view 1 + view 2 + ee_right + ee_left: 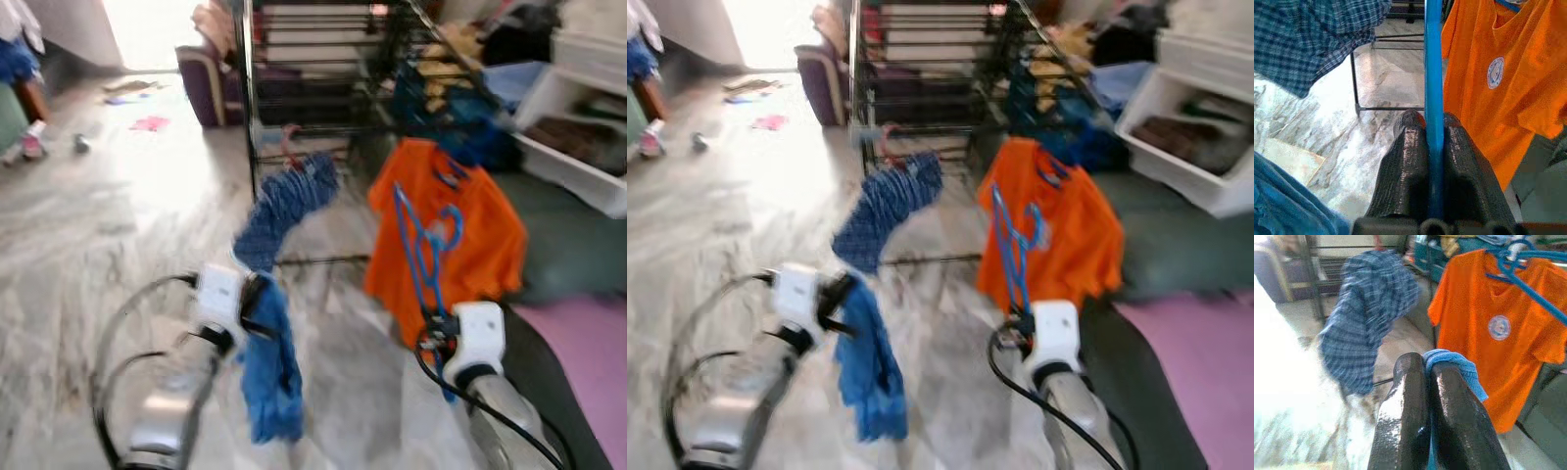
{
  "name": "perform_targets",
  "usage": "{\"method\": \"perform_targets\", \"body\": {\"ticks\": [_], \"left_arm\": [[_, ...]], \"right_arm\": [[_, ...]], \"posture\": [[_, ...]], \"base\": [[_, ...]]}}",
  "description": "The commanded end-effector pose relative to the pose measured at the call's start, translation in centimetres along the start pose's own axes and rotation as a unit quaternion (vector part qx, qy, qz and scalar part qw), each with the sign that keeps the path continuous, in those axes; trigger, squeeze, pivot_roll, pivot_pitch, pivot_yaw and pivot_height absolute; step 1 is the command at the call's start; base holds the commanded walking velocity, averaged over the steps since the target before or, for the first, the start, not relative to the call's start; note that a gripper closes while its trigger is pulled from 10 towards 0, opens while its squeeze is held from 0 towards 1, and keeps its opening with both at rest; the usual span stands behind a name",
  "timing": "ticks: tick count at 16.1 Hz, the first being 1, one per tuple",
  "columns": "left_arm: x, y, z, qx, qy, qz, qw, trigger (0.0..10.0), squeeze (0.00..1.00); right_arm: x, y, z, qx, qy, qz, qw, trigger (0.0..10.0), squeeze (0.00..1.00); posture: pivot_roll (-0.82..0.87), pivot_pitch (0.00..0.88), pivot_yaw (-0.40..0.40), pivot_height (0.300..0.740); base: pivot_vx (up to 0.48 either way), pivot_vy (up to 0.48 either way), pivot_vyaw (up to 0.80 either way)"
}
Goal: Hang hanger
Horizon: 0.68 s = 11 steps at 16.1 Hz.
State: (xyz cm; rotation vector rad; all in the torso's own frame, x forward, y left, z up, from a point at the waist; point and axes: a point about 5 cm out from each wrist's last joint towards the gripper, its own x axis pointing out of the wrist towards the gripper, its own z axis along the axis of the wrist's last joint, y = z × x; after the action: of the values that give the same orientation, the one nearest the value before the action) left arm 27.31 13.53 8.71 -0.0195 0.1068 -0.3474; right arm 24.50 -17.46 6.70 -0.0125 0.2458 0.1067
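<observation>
Right gripper [443, 338] is clamped on the blue hanger [423, 250], whose long axis is held nearly upright, hook end rising up and away from the fingers, seen against the orange shirt [480, 225] already hung ahead. Left gripper [257, 299] is closed on a blue cloth [272, 377] that droops below it, so the right arm is judged the one to make the move. The rack [323, 59] lies further forward and higher, beyond the checked garment [284, 206], so the hook must be carried up and forward to reach 1 of its bars.
</observation>
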Motion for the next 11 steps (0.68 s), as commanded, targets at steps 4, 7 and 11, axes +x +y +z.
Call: {"method": "perform_targets", "body": {"ticks": [4,7,11], "left_arm": [[0.13,-0.42,0.48,-0.001,-0.009,-0.009,1.0,10.0,0.0],[0.36,-0.52,0.55,-0.002,-0.01,-0.01,1.0,10.0,0.0],[0.33,-0.63,0.44,-0.006,-0.008,-0.012,1.0,10.0,0.0]], "right_arm": [[0.19,-0.54,0.26,-0.001,-0.002,-0.01,1.0,10.0,0.0],[0.34,-0.67,0.37,-0.002,-0.001,-0.011,1.0,10.0,0.0],[0.15,-0.82,0.5,-0.003,-0.004,-0.016,1.0,10.0,0.0]], "posture": [[-0.05,0.047,-0.025,0.74],[-0.06,0.05,-0.026,0.74],[-0.08,0.074,-0.01,0.74]], "base": [[-0.426,0.0,0.0],[-0.424,0.0,0.0],[-0.41,0.0,0.0]]}}
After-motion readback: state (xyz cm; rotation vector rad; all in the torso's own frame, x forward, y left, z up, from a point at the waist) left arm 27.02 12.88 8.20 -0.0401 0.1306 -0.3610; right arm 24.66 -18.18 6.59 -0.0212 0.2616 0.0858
